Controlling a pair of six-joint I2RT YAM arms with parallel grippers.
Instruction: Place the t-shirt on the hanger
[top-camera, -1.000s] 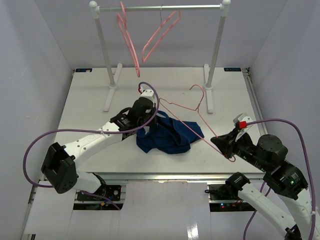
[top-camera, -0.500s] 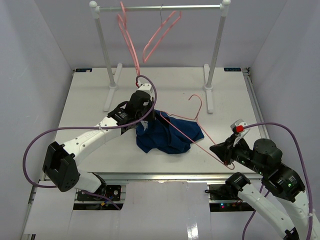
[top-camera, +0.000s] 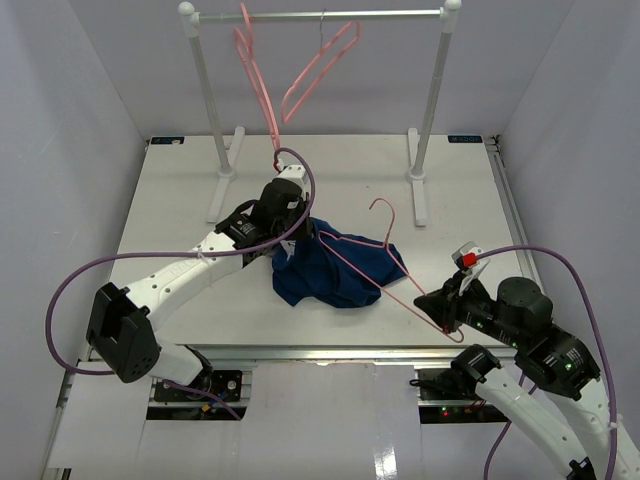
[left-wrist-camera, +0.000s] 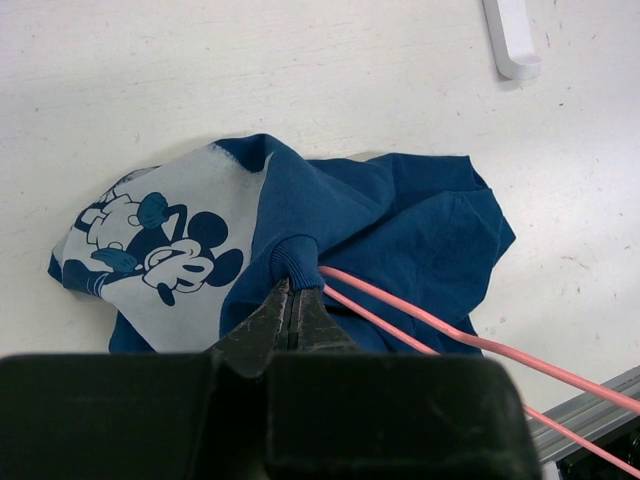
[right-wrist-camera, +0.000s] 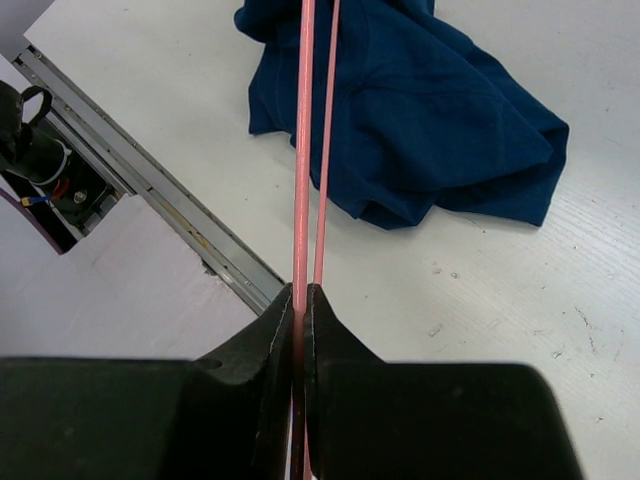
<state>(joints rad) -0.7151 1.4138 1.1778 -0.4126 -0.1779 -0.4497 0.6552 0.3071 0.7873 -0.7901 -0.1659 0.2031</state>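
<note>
The dark navy t-shirt (top-camera: 335, 272) lies crumpled at the table's middle; the left wrist view shows it (left-wrist-camera: 400, 220) with a cartoon-mouse print. My left gripper (top-camera: 296, 236) is shut on the shirt's ribbed collar (left-wrist-camera: 295, 262) and lifts it. My right gripper (top-camera: 438, 306) is shut on one corner of the pink hanger (top-camera: 375, 262). The hanger's far corner goes into the collar opening beside my left gripper, and its hook (top-camera: 385, 210) points toward the rack. In the right wrist view the hanger's two wires (right-wrist-camera: 303, 180) run from the jaws across the shirt (right-wrist-camera: 420, 110).
A white clothes rack (top-camera: 320, 17) stands at the back of the table, its feet (top-camera: 417, 195) near the hanger hook. Two more pink hangers (top-camera: 300, 80) hang from its bar. The table's front rail (right-wrist-camera: 140, 180) lies below my right gripper.
My right gripper has moved down, lowering the hanger with it. My left gripper has lifted the collar and shifted slightly back; the shirt has bunched more around the hanger's corner.
</note>
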